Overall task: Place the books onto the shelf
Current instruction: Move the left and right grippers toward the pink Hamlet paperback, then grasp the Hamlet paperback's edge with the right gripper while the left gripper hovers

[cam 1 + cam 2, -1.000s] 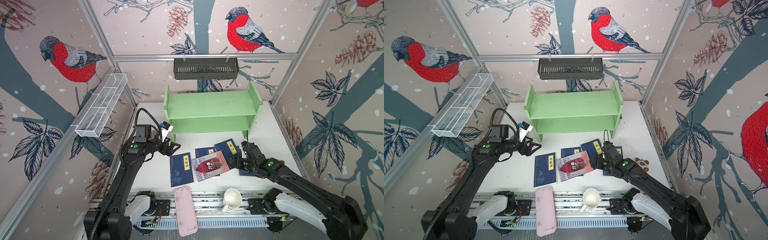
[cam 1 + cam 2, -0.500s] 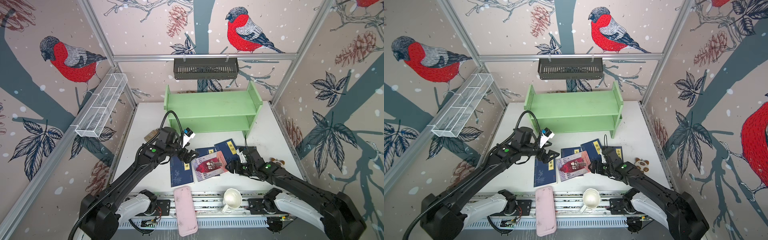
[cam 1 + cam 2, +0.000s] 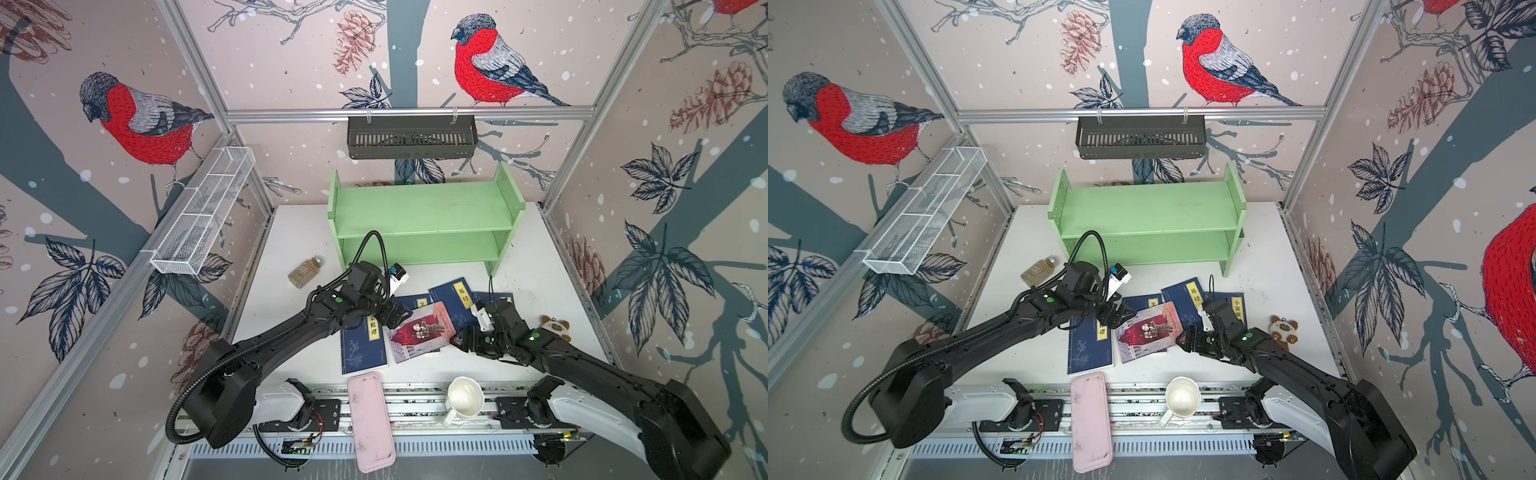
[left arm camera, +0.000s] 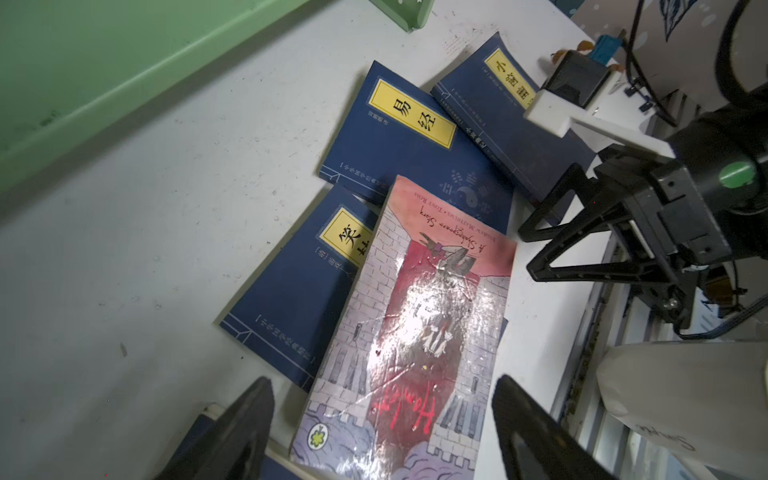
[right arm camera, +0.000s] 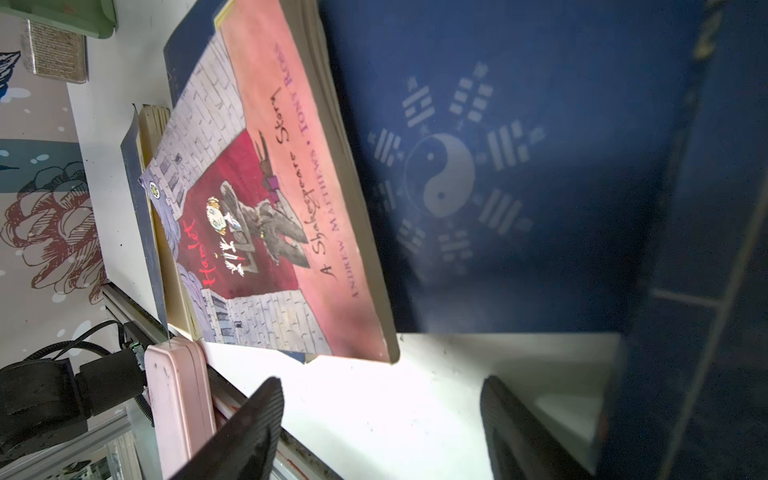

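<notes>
Watching them set up the first pick: left gripper (image 3: 397, 318) open above and right gripper (image 3: 457, 340) open beside the red-and-grey illustrated paperback (image 3: 419, 332), which lies on navy blue paperbacks (image 3: 361, 349) on the white table (image 3: 536, 266) before the light green wooden shelf (image 3: 424, 208), so next it probably needs an edge pinch.

White tabletop (image 3: 540, 282) lies bare between the light green wooden two-tier shelf (image 3: 424, 203) and the overlapping paperback books (image 3: 419, 332) (centre frame); a small amber glass jar (image 3: 305, 272) obstructs the centre-left.
</notes>
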`<state>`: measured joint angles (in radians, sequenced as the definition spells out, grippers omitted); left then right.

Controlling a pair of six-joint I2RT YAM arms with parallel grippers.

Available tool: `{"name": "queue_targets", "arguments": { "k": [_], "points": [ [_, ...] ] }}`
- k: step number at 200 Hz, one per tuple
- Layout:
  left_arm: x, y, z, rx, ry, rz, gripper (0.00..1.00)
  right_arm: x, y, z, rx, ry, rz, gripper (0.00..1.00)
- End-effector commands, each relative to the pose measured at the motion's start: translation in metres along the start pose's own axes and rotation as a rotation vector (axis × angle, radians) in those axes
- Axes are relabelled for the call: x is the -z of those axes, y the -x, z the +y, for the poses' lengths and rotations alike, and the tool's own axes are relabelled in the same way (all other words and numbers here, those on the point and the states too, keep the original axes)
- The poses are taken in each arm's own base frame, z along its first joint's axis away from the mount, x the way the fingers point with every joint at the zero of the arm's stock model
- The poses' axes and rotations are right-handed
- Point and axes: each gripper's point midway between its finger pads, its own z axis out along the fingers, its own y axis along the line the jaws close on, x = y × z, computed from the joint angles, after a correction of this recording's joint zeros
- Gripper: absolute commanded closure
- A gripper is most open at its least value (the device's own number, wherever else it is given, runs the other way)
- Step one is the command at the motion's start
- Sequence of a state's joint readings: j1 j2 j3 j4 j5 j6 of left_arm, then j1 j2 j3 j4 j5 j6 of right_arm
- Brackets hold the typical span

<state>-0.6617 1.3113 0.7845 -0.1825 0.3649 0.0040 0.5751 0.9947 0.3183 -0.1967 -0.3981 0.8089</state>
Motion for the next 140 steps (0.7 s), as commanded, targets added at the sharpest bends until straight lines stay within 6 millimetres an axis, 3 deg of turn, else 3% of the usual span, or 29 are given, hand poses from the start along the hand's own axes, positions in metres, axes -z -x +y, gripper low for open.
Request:
{"name": "queue_targets", "arguments": {
  "k": [1, 140],
  "points": [
    [-0.010, 0.004, 0.009, -0.002, 0.036, -0.025, 0.22, -0.003, 0.001, 0.005, -0.011, 0.041, -0.005, 0.25],
    [-0.055, -0.030, 0.018, 0.011, 0.018, 0.060, 0.41, -0.002, 0.006, 0.012, -0.082, 0.196, -0.113, 0.35]
  ]
}}
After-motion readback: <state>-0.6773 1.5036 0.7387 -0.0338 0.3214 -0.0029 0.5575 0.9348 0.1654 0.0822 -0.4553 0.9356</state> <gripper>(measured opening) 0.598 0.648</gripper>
